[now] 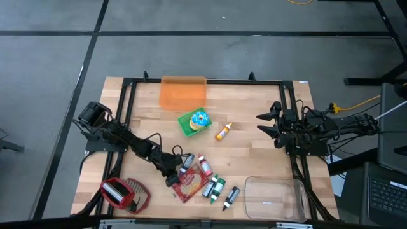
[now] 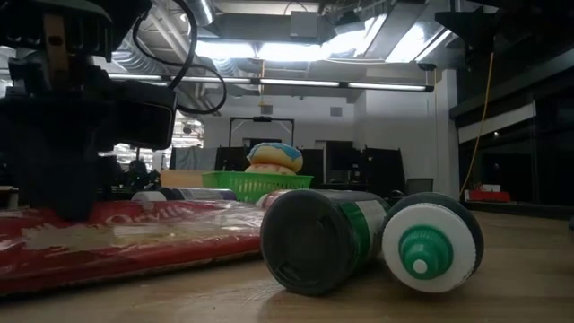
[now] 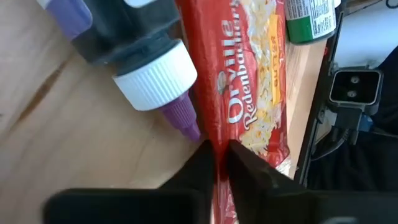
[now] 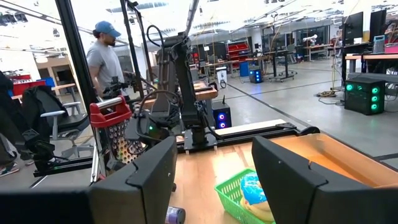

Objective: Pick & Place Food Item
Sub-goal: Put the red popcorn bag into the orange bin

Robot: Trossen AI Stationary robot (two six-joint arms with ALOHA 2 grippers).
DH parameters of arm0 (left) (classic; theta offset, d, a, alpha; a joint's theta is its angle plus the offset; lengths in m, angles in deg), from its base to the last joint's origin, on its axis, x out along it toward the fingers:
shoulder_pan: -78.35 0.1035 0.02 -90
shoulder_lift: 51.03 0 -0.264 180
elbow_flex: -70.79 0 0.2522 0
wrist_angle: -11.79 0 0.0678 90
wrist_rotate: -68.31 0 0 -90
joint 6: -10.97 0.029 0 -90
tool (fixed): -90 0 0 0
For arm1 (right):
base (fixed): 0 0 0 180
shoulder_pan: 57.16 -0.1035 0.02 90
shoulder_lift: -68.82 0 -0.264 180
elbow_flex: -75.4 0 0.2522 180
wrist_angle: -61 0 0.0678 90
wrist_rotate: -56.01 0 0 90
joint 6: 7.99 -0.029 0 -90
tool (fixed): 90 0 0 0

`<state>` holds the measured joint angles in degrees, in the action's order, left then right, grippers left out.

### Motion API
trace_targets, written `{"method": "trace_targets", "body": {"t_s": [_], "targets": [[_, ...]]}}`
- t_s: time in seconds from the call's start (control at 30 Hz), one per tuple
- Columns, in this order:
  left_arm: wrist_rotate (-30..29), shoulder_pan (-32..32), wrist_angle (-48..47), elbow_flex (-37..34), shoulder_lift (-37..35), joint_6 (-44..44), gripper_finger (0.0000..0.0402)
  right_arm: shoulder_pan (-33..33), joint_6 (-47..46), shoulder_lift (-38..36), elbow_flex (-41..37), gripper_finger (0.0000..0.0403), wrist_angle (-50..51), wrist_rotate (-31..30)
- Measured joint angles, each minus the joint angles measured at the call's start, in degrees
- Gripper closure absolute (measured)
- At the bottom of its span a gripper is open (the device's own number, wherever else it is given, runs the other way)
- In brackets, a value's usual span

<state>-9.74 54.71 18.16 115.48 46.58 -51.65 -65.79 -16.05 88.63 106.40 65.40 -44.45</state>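
Observation:
A red popcorn packet lies flat on the wooden table near its front. Beside it lie a purple-tipped bottle and several other bottles. My left gripper reaches down at a slant to the packet's left end and is shut on it. In the low view the same gripper stands on the packet. My right gripper hangs open above the table's right side, with nothing between its fingers. My left gripper pinches the popcorn packet's long edge between its two fingers, close to the packet's end. It comes slanting down from the table's left. The packet lies flat on the table, with the purple-tipped bottle right beside the fingers.
A green basket holding a frosted doughnut stands mid-table. An orange bin is behind it and a small yellow bottle to its right. A clear tub sits front right, a red basket front left. A person stands beyond.

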Motion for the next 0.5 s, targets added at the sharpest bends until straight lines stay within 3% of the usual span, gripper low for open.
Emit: {"method": "trace_targets", "body": {"t_s": [0.5], "targets": [[-0.3, -1.1, 2.5, 6.3, 0.1, 5.9, 0.0395, 0.0, 0.0, 0.0, 0.0, 0.0190, 0.0, 0.0]]}}
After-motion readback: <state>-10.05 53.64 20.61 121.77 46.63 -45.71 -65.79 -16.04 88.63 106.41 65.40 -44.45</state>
